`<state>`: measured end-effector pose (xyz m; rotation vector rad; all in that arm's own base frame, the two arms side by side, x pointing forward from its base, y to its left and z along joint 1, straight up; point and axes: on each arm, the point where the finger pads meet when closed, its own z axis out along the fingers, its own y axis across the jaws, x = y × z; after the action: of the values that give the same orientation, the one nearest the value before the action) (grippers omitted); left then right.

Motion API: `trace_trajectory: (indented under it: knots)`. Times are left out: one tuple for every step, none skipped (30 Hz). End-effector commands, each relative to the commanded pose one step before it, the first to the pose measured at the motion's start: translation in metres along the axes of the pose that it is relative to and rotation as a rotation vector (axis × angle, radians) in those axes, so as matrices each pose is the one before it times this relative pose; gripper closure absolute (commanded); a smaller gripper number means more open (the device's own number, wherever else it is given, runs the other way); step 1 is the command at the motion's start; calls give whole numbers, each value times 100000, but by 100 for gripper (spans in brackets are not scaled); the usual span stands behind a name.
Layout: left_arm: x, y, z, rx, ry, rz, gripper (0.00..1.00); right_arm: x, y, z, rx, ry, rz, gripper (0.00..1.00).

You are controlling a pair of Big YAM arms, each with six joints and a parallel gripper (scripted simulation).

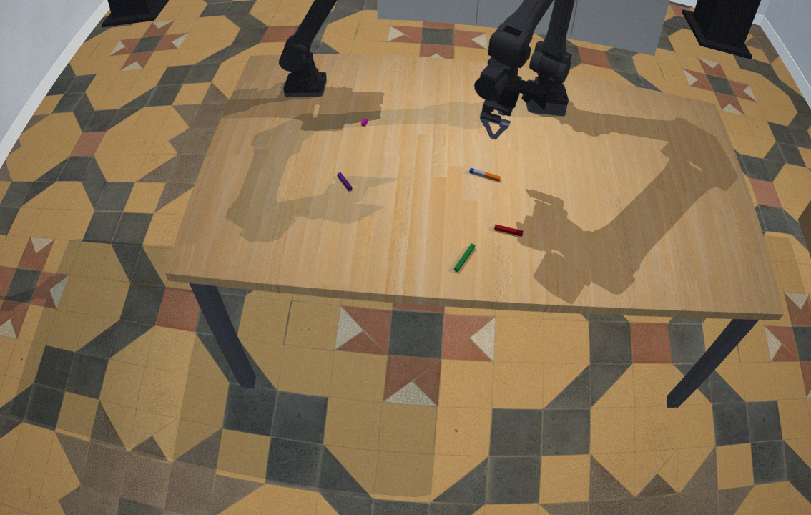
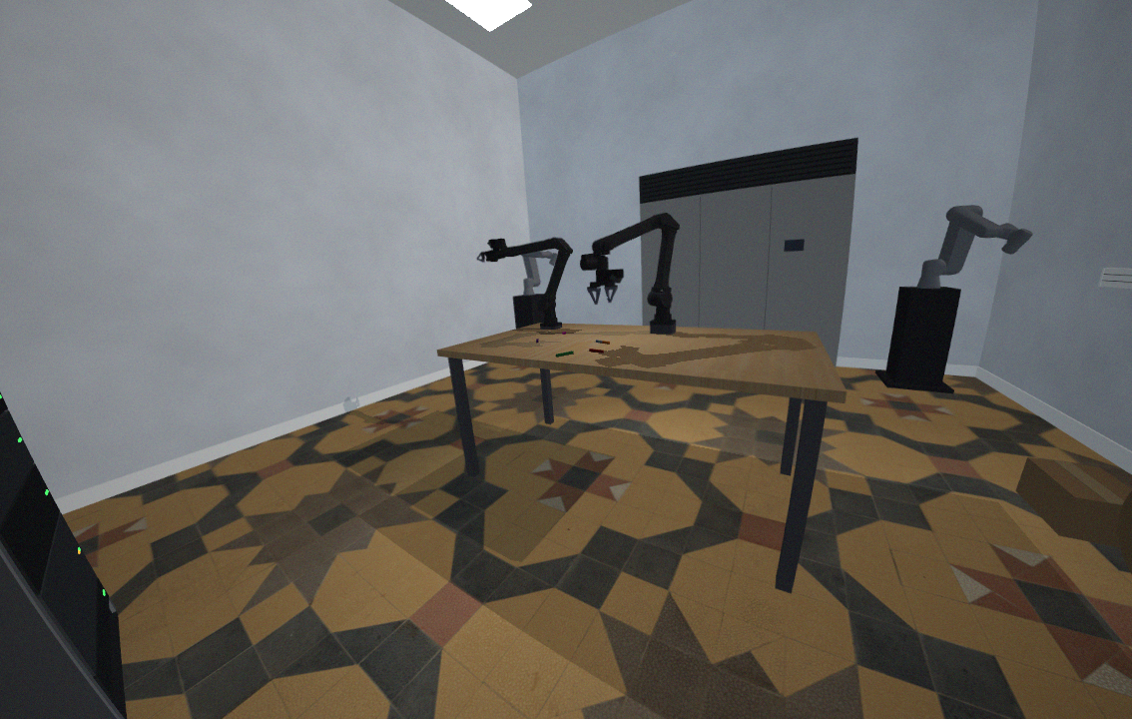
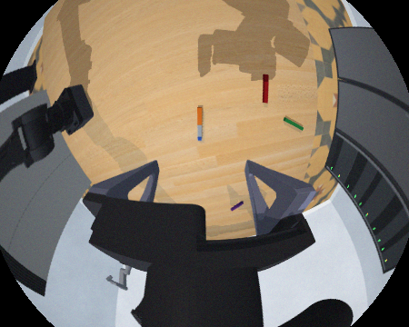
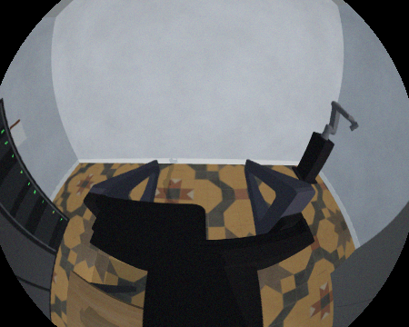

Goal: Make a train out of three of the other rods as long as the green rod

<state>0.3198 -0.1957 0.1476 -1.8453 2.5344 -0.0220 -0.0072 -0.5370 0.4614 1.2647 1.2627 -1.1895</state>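
Blue, grey and orange rods (image 1: 484,174) (image 3: 200,123) are forming a straight train (end to end); both arms' jaws are standing open.

No readable text, label, brand, number or sign on anything; the rods and table show none
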Motion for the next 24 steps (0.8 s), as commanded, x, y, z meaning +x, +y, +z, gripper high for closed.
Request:
trace_trajectory:
  knots:
    - [835,-1284,-2740,3996,1151,285,0,-3950,-580,503,1194,-7047,978,0]
    - [-3,12,-301,504,126,0,0,0,0,0,0,0,0,0]
    - [2,-9,82,-376,-94,0,0,0,0,0,0,0,0,0]
    - [-13,51,277,-796,-200,-1,0,0,0,0,0,0,0,0]
    - [-113,449,693,-1866,-468,-1,0,0,0,0,0,0,0,0]
    - [3,-14,238,72,18,0,0,0,0,0,0,0,0,0]
    - [1,-3,34,53,13,0,0,0,0,0,0,0,0,0]
    - [-1,2,-39,103,26,0,0,0,0,0,0,0,0,0]
    - [0,1,-16,42,10,0,0,0,0,0,0,0,0,0]
    - [0,0,0,0,0,0,0,0,0,0,0,0,0,0]
    - [0,0,0,0,0,0,0,0,0,0,0,0,0,0]
    - [0,0,0,0,0,0,0,0,0,0,0,0,0,0]
    - [0,0,0,0,0,0,0,0,0,0,0,0,0,0]
    - [0,0,0,0,0,0,0,0,0,0,0,0,0,0]
    - [0,0,0,0,0,0,0,0,0,0,0,0,0,0]
    - [0,0,0,0,0,0,0,0,0,0,0,0,0,0]
    - [0,0,0,0,0,0,0,0,0,0,0,0,0,0]
    - [0,0,0,0,0,0,0,0,0,0,0,0,0,0]
    - [0,0,0,0,0,0,0,0,0,0,0,0,0,0]
    - [0,0,0,0,0,0,0,0,0,0,0,0,0,0]
    - [0,0,0,0,0,0,0,0,0,0,0,0,0,0]
    - [0,0,0,0,0,0,0,0,0,0,0,0,0,0]
    - [0,0,0,0,0,0,0,0,0,0,0,0,0,0]
    - [0,0,0,0,0,0,0,0,0,0,0,0,0,0]
